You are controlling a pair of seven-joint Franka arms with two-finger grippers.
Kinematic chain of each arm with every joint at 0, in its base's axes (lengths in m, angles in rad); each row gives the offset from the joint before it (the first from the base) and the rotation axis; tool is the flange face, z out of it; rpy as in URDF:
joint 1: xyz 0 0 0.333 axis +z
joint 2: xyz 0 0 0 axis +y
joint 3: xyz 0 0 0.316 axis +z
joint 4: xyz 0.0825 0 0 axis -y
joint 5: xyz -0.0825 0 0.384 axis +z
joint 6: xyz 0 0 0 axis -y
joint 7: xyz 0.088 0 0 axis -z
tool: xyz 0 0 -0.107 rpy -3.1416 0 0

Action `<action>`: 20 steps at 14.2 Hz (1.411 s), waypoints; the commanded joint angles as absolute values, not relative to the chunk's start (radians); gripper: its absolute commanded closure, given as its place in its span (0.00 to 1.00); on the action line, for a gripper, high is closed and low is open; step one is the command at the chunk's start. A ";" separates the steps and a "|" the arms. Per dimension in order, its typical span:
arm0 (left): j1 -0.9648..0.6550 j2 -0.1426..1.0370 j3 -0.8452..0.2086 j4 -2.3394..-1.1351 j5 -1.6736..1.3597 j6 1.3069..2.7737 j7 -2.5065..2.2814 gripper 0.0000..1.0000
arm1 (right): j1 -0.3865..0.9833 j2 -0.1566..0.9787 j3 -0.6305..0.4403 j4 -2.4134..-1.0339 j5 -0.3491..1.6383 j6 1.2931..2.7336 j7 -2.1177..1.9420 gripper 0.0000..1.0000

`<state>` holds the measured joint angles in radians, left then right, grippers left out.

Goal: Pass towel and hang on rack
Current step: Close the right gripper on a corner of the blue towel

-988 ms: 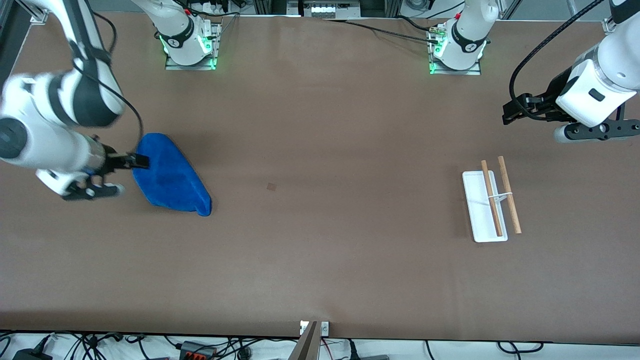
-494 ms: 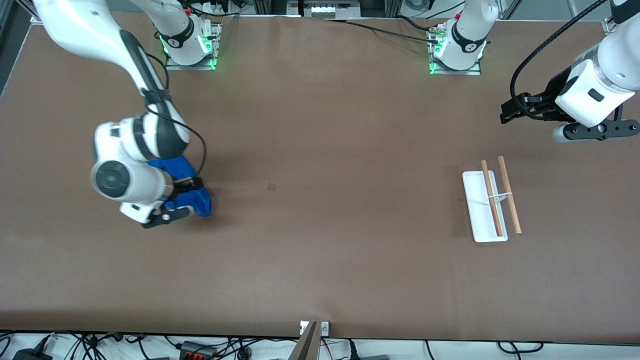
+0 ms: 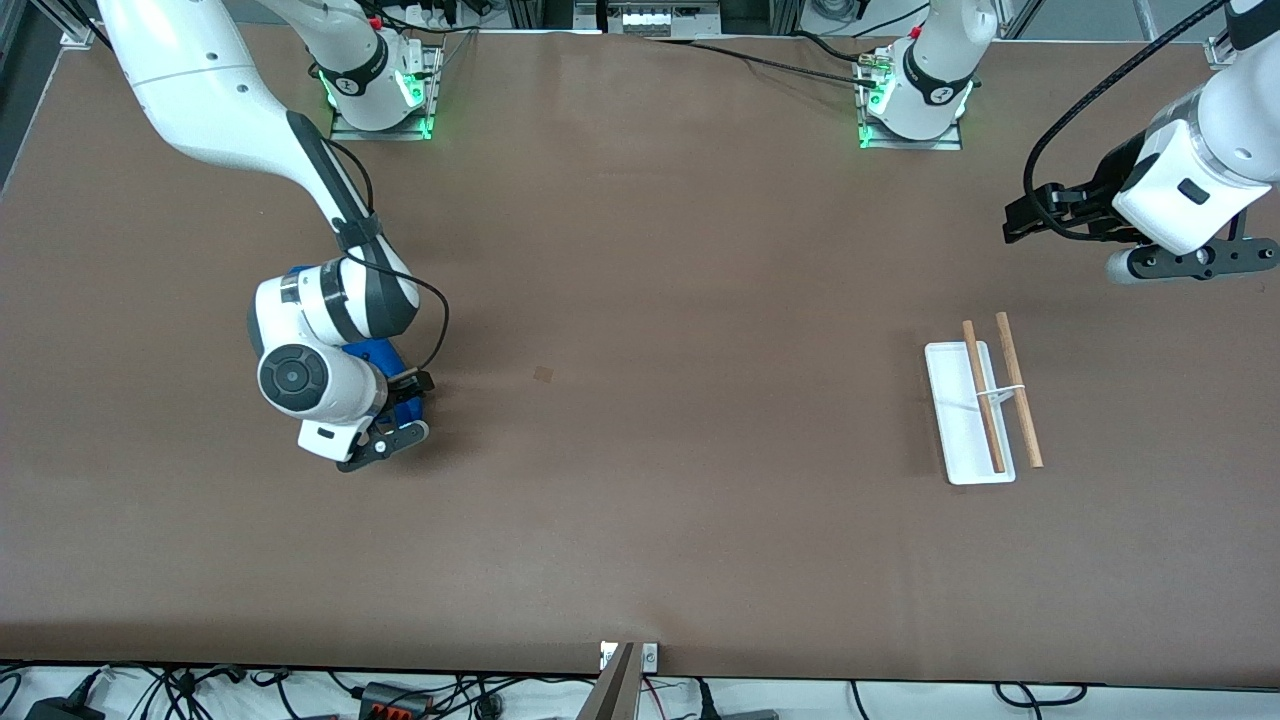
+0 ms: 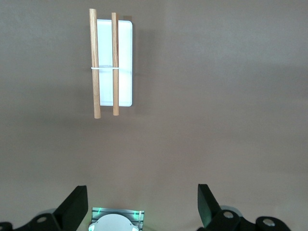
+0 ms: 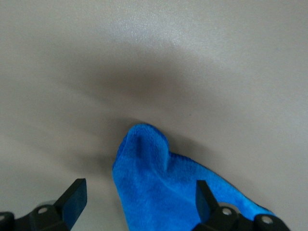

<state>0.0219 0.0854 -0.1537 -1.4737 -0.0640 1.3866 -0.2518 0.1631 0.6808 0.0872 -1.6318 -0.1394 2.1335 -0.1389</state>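
Towel (image 3: 385, 358): blue, on the counter (image 3: 640, 520) toward the right arm's end, mostly hidden beneath the right pincer (image 5: 137, 202), fingers spread over its corner. Rack (image 3: 970, 412): toward the left arm's end. Left pincer (image 4: 142, 209): spread apart, empty, waiting aloft.

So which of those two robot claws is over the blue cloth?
The right gripper, open over the towel. The left gripper waits near the rack.
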 commanded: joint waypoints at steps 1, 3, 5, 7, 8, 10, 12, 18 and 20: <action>0.026 0.074 -0.150 -1.485 -0.081 1.373 -0.256 0.00 | 0.169 0.706 0.087 -1.608 -0.152 2.155 -0.156 0.00; 0.026 0.074 -0.149 -1.483 -0.081 1.376 -0.253 0.00 | 0.169 0.721 0.086 -1.608 -0.150 2.183 -0.156 0.00; 0.026 0.074 -0.149 -1.483 -0.083 1.376 -0.255 0.00 | 0.170 0.733 0.087 -1.611 -0.149 2.206 -0.156 0.00; 0.026 0.074 -0.149 -1.483 -0.081 1.376 -0.256 0.00 | 0.169 0.739 0.087 -1.612 -0.149 2.209 -0.156 0.01; 0.026 0.074 -0.149 -1.483 -0.083 1.376 -0.256 0.00 | 0.170 0.741 0.087 -1.614 -0.147 2.209 -0.156 0.04; 0.026 0.074 -0.149 -1.485 -0.083 1.373 -0.256 0.00 | 0.169 0.741 0.087 -1.615 -0.144 2.203 -0.156 0.17; 0.028 0.074 -0.149 -1.485 -0.083 1.371 -0.256 0.00 | 0.166 0.741 0.087 -1.615 -0.144 2.198 -0.155 0.34; 0.031 0.074 -0.149 -1.483 -0.083 1.371 -0.256 0.00 | 0.167 0.742 0.087 -1.612 -0.141 2.204 -0.153 0.59; 0.029 0.074 -0.149 -1.482 -0.081 1.358 -0.258 0.00 | 0.167 0.742 0.087 -1.608 -0.143 2.204 -0.156 0.84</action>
<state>0.0236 0.0854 -0.1488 -1.4737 -0.0640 1.3744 -0.2518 0.1664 0.7360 0.0868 -1.6273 -0.1395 2.2064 -0.1404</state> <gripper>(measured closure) 0.000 0.581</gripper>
